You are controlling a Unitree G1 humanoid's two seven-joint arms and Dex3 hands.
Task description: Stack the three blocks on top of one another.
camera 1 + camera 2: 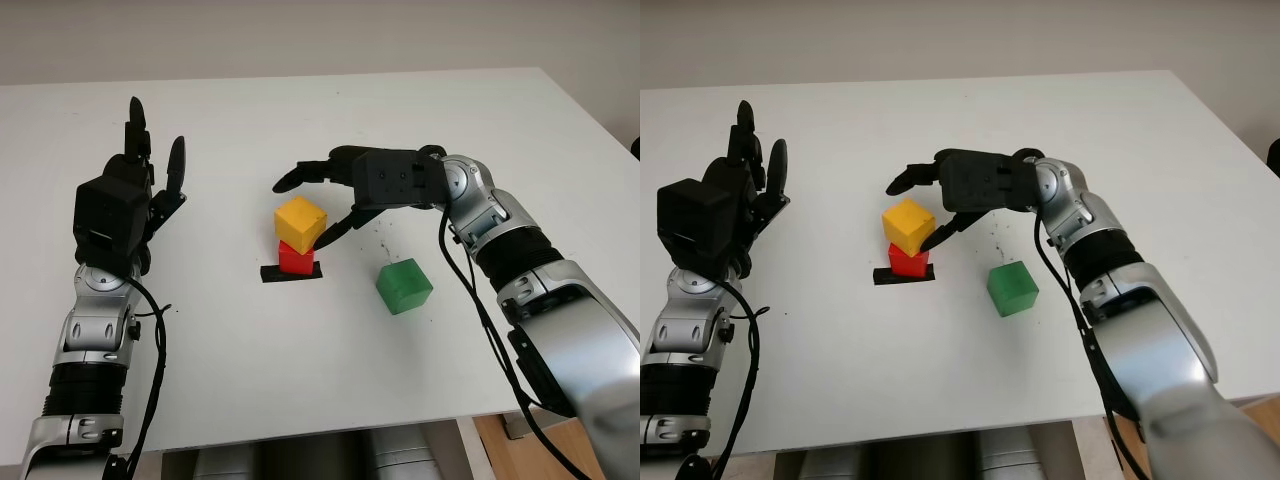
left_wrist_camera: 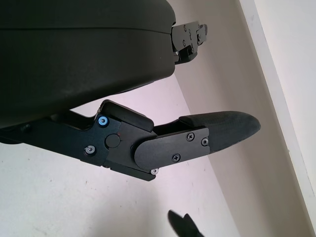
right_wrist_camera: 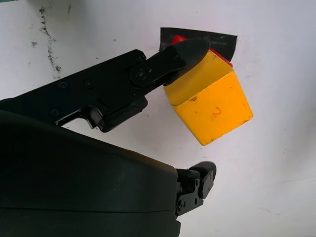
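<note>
A yellow block (image 1: 300,221) sits on a red block (image 1: 295,260), turned a little askew, and the red one stands on a black tape mark (image 1: 291,273) at the table's middle. A green block (image 1: 404,286) lies alone on the table to the right of the stack. My right hand (image 1: 303,212) hovers open around the yellow block. Its thumb tip (image 3: 185,52) is at the block's right side, while the other fingers (image 1: 292,178) stay off it behind. In the right wrist view the yellow block (image 3: 212,98) shows a "2". My left hand (image 1: 155,140) is raised open at the left.
The white table (image 1: 300,380) stretches wide around the blocks, with its front edge near the bottom. A few dark specks mark the surface (image 1: 378,238) just right of the stack. A pale wall (image 1: 320,35) rises behind the far edge.
</note>
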